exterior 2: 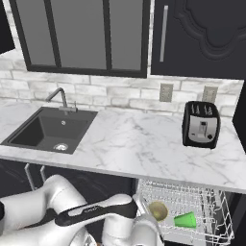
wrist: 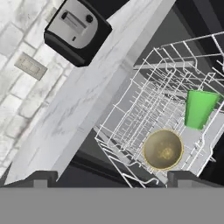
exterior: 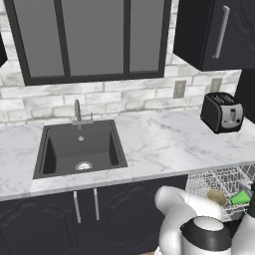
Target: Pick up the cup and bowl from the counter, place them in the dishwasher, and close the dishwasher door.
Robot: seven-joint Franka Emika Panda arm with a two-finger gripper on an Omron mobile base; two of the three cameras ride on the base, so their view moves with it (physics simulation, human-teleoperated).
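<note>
The dishwasher stands open under the right end of the marble counter point(exterior: 159, 142), with its white wire rack point(exterior 2: 192, 197) pulled out. In that rack an olive-gold bowl point(wrist: 162, 149) sits mouth up, and a green cup point(wrist: 199, 108) lies on its side just to its right. Both base views show the bowl point(exterior: 216, 196) and cup point(exterior: 240, 198) side by side. My gripper point(wrist: 114, 177) hovers above the rack's front edge, open, with nothing between its fingers. The dishwasher door is out of view.
A black toaster point(exterior: 222, 112) stands on the counter above the dishwasher, below two wall outlets. The black sink point(exterior: 79, 148) with its faucet point(exterior: 77, 112) lies to the left. Black cabinet doors with silver handles point(exterior: 84, 204) sit under the sink. My arm crosses the foreground.
</note>
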